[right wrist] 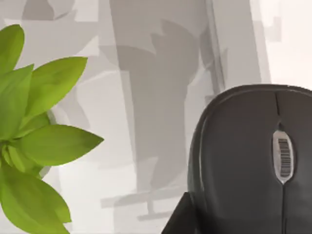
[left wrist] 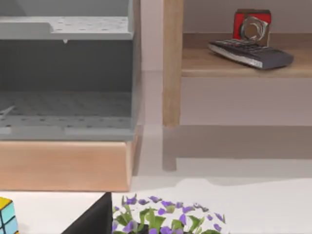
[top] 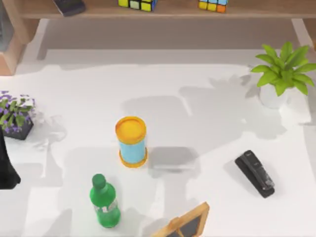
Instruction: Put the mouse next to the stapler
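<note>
Black stapler [top: 255, 174] lies at the table's [top: 197, 108] right side in the top view, well apart from the green bottle [top: 104, 202]. Right wrist view: dark mouse [right wrist: 253, 161] close up beside green leaves [right wrist: 34, 136], held or not, cannot tell. Left wrist view: shelf [left wrist: 243, 66], purple flowers [left wrist: 165, 219].

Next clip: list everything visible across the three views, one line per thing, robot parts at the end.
Black elongated stapler: 1, black with greyish tip, table's right side, lying flat.
Dark grey computer mouse: 1, close up in the right wrist view, beside green leaves.
Green plastic bottle: 1, green, near front edge, left of centre.
Cylindrical can with orange lid: 1, light blue body, table centre.
Leafy green plant in white pot: 1, back right.
Purple-flowered plant in dark pot: 1, left edge.
Wood-framed chalkboard: 1, front edge.
Colourful puzzle cubes: 2 on the back shelf.
Dark remote control: 1, on the shelf.
Left arm: black, parked at left edge.
</note>
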Motion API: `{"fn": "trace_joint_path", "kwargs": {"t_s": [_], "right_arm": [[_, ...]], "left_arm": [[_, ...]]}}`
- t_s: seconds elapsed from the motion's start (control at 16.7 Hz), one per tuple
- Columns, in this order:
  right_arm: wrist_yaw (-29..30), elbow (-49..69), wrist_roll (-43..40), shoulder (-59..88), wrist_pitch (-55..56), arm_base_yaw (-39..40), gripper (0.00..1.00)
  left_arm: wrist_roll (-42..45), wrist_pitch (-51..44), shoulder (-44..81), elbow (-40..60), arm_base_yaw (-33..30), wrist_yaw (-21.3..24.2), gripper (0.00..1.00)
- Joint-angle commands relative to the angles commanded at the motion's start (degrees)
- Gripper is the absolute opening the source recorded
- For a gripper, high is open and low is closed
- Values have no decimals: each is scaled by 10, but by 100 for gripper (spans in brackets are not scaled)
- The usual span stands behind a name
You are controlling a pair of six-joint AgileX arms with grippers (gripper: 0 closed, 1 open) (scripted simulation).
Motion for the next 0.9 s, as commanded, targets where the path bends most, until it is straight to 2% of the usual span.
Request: {"fn": "trace_joint_path", "kwargs": {"t_s": [0.48, 0.9], "right_arm": [[-6, -239, 40, -111, 76, 104, 0], [-7, -406, 57, -133, 129, 150, 0]], "left_arm": [[0, 0, 0, 0, 0, 0, 100], [0, 0, 0, 0, 0, 0, 100]]}}
